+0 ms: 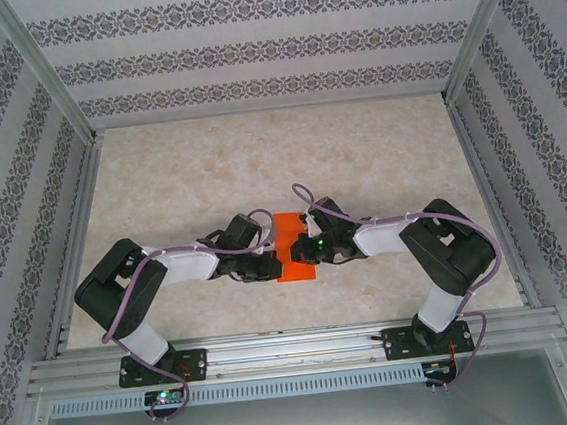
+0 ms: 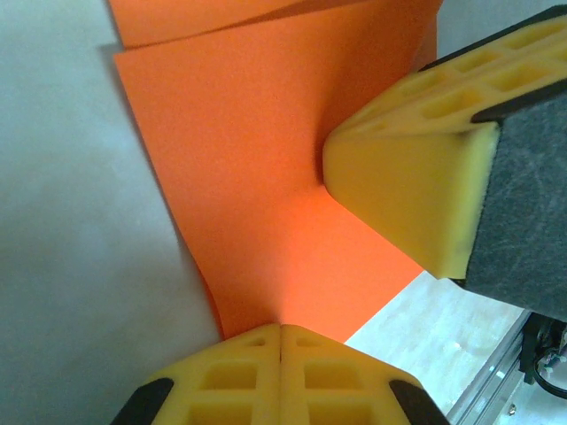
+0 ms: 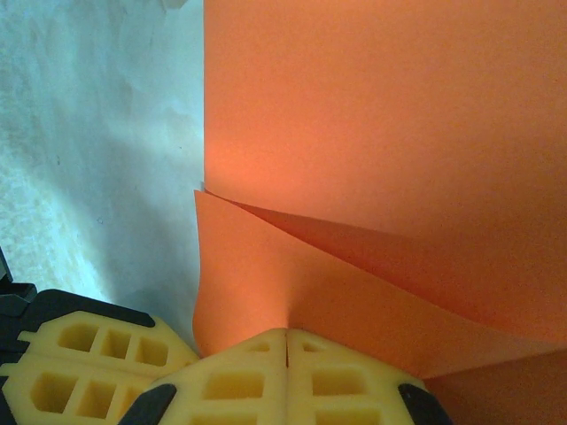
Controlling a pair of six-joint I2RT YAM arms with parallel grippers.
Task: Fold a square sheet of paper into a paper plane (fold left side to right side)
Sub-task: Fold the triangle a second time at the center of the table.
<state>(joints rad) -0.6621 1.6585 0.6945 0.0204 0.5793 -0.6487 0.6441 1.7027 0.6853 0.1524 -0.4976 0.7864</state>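
**A:** What sits nearest?

**B:** The left arm (image 1: 135, 287) and right arm (image 1: 448, 252), bolted at the near rail (image 1: 297, 350). They bend inward and meet mid-counter (image 1: 259, 165).

**A:** And the fingers?

**B:** From above they are hard to make out under the wrists. The wrist cameras show more. The left fingers (image 2: 266, 363) are pressed together with no gap, pinching an edge of the paper (image 2: 239, 177). The right fingers (image 3: 270, 367) are closed just as tight on a lifted layer of it.

**A:** A lifted layer?

**B:** Yes, an upper layer rises off the lower one in a wedge, and the inside of the wedge is in shadow. The sheet runs off the frame at the top and right, so its outline is cut off.

**A:** Where does the paper lie?

**B:** On the counter between the two wrists. From above they cover both its side edges, leaving a middle strip in sight. I cannot tell how far the fold has gone.

**A:** And beyond it?

**B:** Marbled counter, then patterned walls (image 1: 268, 48).
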